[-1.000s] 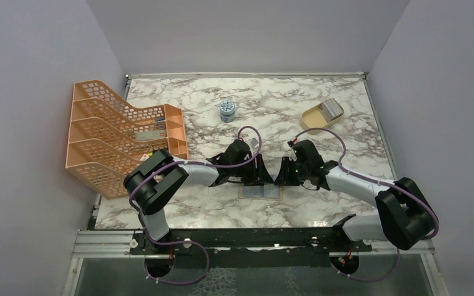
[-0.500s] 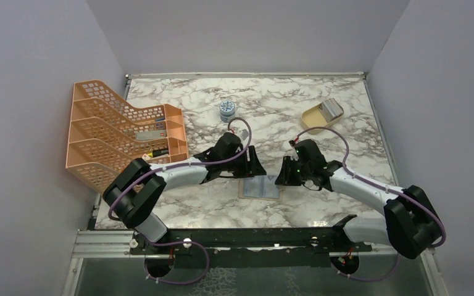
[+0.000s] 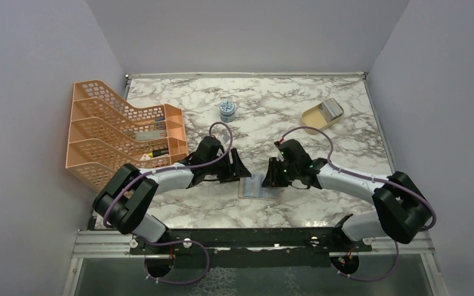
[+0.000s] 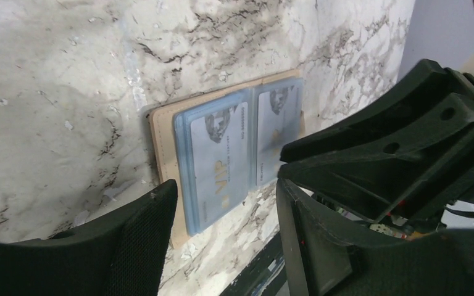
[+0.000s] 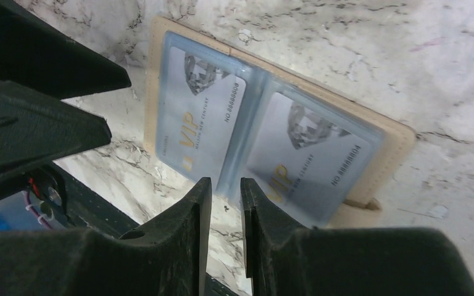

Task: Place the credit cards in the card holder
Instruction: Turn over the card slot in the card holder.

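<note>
Lower centre, the open holder (image 3: 260, 187) lies flat with both cards (image 5: 205, 120) in its pockets. The left gripper (image 3: 241, 174) is spread and empty at its left edge. The right gripper (image 3: 271, 180), barely parted and empty, overhangs its right half. Beyond are a tin (image 3: 227, 110), a dish (image 3: 322, 115) upper right and a rack (image 3: 120, 137) upper left.

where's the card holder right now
In the top view the card holder lies open on the table, centred near its front edge, between the left gripper and the right gripper, with a credit card in each pocket.
</note>
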`<action>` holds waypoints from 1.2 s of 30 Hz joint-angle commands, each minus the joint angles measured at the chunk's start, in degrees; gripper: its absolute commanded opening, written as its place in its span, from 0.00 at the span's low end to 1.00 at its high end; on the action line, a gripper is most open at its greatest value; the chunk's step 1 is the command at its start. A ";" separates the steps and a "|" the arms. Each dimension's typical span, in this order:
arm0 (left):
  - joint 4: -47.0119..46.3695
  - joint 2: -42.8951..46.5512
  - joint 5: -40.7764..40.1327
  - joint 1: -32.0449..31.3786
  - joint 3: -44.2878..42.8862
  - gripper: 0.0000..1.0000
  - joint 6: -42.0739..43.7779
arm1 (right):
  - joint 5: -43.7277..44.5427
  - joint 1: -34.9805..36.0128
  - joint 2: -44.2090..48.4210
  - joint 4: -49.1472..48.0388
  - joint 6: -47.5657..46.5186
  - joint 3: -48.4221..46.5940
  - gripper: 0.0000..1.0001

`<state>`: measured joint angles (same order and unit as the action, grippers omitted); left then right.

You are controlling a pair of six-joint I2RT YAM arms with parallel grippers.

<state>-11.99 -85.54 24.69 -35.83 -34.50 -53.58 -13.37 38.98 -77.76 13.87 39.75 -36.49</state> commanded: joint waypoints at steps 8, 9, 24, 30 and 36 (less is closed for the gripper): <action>-6.16 0.58 5.20 0.41 1.14 0.62 -0.65 | 0.12 2.11 -7.75 -4.31 1.50 -4.31 0.21; -6.27 0.32 5.20 0.40 1.17 0.62 -0.72 | 0.43 2.15 -8.24 -4.15 1.35 -4.31 0.20; -7.77 -3.20 5.14 0.41 0.96 0.62 -0.80 | 3.24 2.24 -10.92 -4.91 0.38 -1.10 0.11; -8.09 -4.21 4.62 0.41 1.02 0.62 -0.70 | 3.00 2.24 -10.75 -5.06 0.24 -1.12 0.10; -9.07 -4.85 5.18 0.41 1.19 0.62 -1.00 | 2.99 2.24 -10.57 -5.34 0.28 -0.80 0.10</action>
<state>-18.68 -89.84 28.10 -35.68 -33.89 -54.46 -12.71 40.88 -87.48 9.34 40.80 -38.87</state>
